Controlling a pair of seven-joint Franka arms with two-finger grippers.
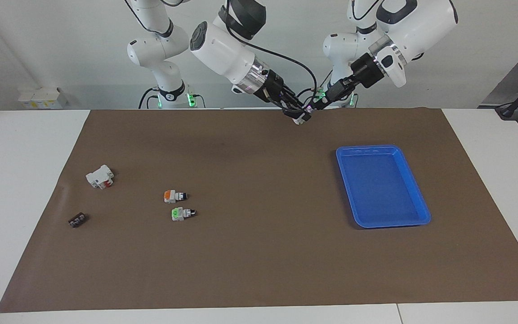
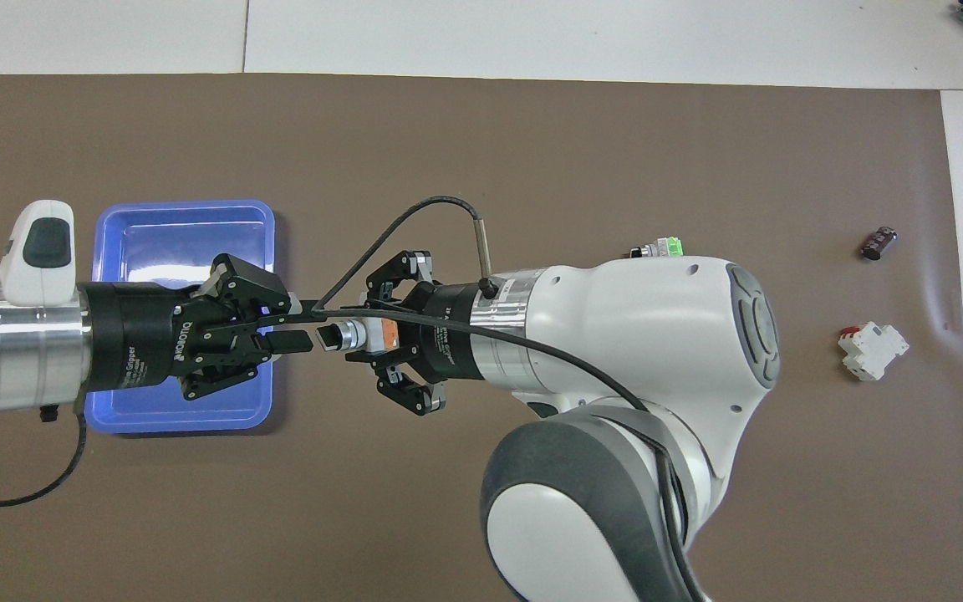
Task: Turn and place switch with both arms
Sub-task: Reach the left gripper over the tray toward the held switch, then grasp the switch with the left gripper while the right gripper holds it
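My right gripper [image 2: 373, 334] is shut on the orange block end of a switch [image 2: 349, 334] and holds it level in the air over the mat, its black knob tip pointing at my left gripper. My left gripper [image 2: 306, 328] is open, fingertips just at the knob, over the tray's edge. In the facing view the two grippers meet high above the robots' edge of the mat: right gripper [image 1: 301, 116], held switch [image 1: 303, 119], left gripper [image 1: 316, 106]. A second orange-ended switch [image 1: 173, 195] lies on the mat; the right arm hides it in the overhead view.
A green-ended switch [image 1: 181, 213] lies beside the orange one, farther from the robots. A white and red block [image 1: 100, 176] and a small black part [image 1: 78, 220] lie toward the right arm's end. A blue tray [image 1: 421, 198] sits toward the left arm's end.
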